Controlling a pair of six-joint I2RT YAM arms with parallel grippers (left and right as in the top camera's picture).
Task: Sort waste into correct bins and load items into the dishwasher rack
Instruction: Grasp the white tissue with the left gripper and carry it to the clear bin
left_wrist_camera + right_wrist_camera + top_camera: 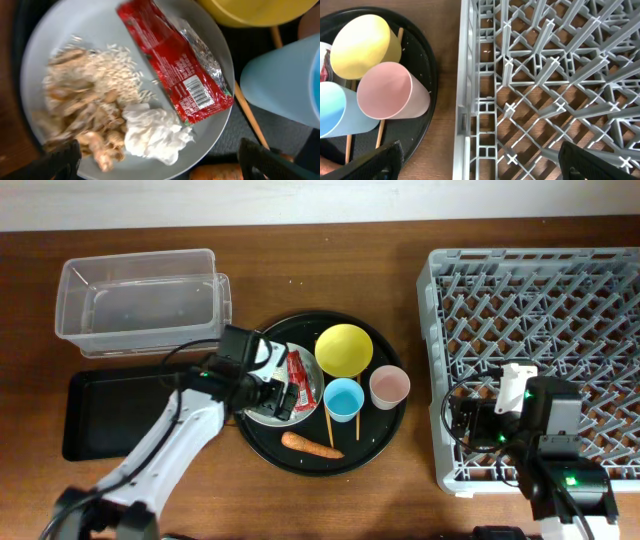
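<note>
My left gripper (pixel 268 387) (pixel 160 162) is open and empty, low over the grey plate (pixel 315 392) (pixel 100 30). The plate holds the red wrapper (pixel 299 373) (pixel 175 65), white tissue (pixel 152 132) and beige food scraps (pixel 90 95). The carrot (pixel 310 445) (pixel 220 172) lies just beyond the plate's rim. The yellow bowl (pixel 344 349) (pixel 362 45), blue cup (pixel 343 398) (pixel 285 80), pink cup (pixel 389 386) (pixel 390 92) and chopsticks (pixel 329 428) (pixel 380 137) stand beside it. My right gripper (pixel 462 420) (pixel 480 160) is open and empty over the left wall of the dishwasher rack (pixel 540 300) (pixel 545 75).
All the items sit on a large round black tray (pixel 380 435). The clear tub (pixel 140 258) stands at the back left with the flat black tray (pixel 100 415) in front of it. A strip of bare wood separates the round tray from the rack.
</note>
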